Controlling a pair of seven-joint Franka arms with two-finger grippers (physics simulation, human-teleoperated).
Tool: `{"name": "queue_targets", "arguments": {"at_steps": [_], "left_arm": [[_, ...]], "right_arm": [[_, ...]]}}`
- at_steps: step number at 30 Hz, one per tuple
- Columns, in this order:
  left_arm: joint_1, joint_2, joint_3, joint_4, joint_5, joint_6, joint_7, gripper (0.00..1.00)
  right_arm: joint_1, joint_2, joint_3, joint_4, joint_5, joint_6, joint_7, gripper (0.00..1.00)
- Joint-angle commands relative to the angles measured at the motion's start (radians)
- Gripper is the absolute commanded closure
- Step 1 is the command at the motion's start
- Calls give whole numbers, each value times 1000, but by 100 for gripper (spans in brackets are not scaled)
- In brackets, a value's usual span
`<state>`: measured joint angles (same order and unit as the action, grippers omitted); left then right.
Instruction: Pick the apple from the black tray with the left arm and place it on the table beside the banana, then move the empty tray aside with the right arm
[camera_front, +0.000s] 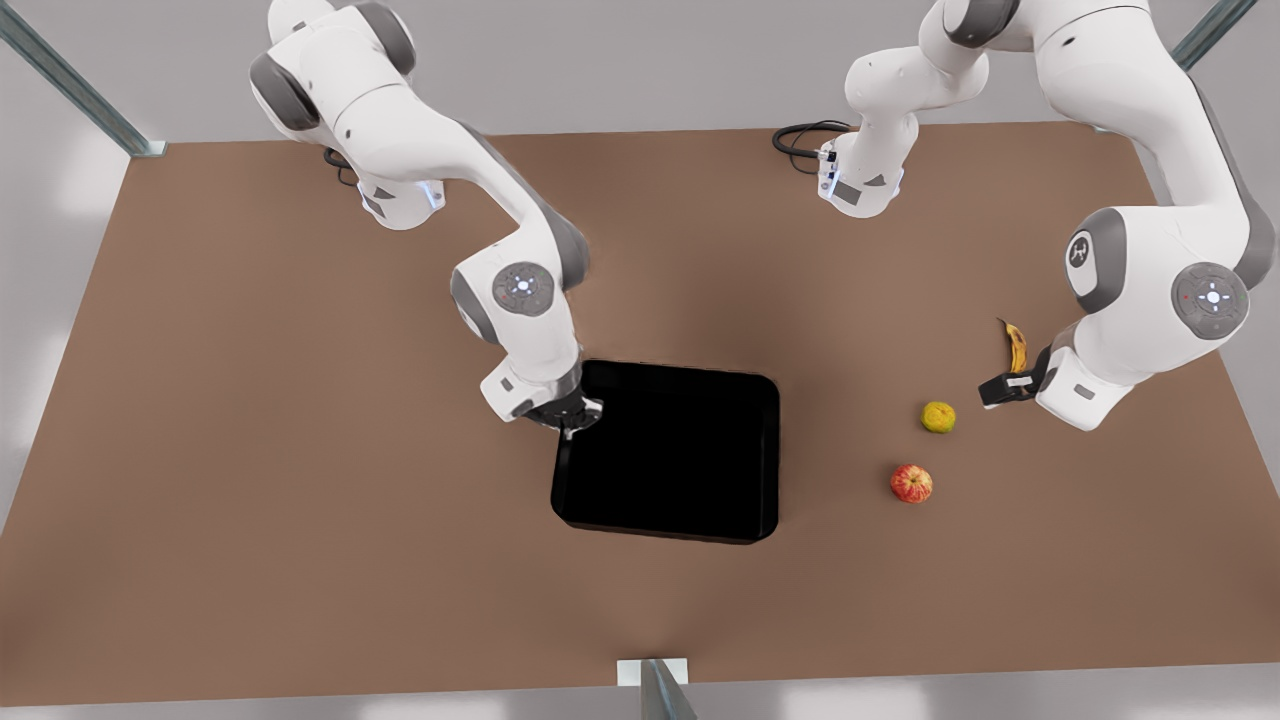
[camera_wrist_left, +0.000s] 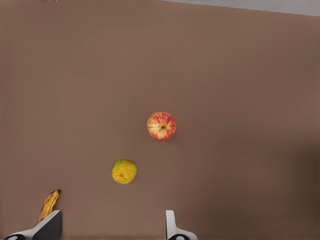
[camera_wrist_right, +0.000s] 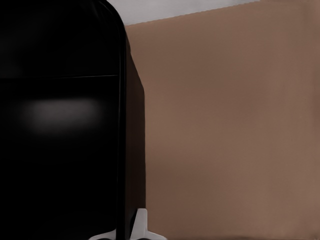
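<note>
At the front view's left, the right gripper is seen at the black tray's left side, its fingers set narrowly astride the rim; whether the rim is pinched cannot be told. The tray is empty and extends from that gripper toward the front view's right. Further right, the apple rests on the table, near the yellow-green fruit and banana. The left gripper, spread wide and empty, hangs beside the banana.
</note>
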<state>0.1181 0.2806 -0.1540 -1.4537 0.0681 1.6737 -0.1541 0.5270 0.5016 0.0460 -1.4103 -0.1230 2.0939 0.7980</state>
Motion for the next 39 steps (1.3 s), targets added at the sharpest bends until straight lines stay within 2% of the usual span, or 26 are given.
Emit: {"name": "queue_targets", "arguments": {"at_steps": [1, 4, 5, 9, 12, 14, 20, 28, 35, 39], "left_arm": [[-5, -1, -5, -2, -1, -26, 86, 0], [-9, -29, -16, -59, -2, -8, 117, 0], [-5, -90, -13, -160, -2, 75, 119, 0], [-2, -92, -7, -155, 1, 52, 108, 0], [2, -89, 4, -145, 5, 55, 107, 0], [6, -98, 71, -139, -1, 52, 116, 0], [-11, -100, 70, -140, -4, 50, 77, 0], [-21, -92, 59, -137, 2, 52, 74, 0], [-29, -84, 57, -120, 9, 52, 74, 0], [-77, -54, 57, -76, 71, 46, 38, 0]], "right_arm": [[-2, -31, -66, 1, 106, -199, -565, 85], [-5, -46, -190, 1, 212, -244, -802, 85], [-5, -54, -230, 2, 235, -255, -879, 85], [-13, -61, -367, 7, 316, -267, -1137, 86], [-13, -83, -422, 8, 322, -273, -1263, 86], [-13, -89, -489, 8, 378, -273, -1390, 86], [-44, -80, -627, 8, 445, -285, -1626, 87], [-78, 0, -649, 8, 457, -258, -1629, 87], [-87, 97, -658, 7, 459, -135, -1594, 87], [-97, 140, -660, 7, 464, -94, -1591, 83]]}}
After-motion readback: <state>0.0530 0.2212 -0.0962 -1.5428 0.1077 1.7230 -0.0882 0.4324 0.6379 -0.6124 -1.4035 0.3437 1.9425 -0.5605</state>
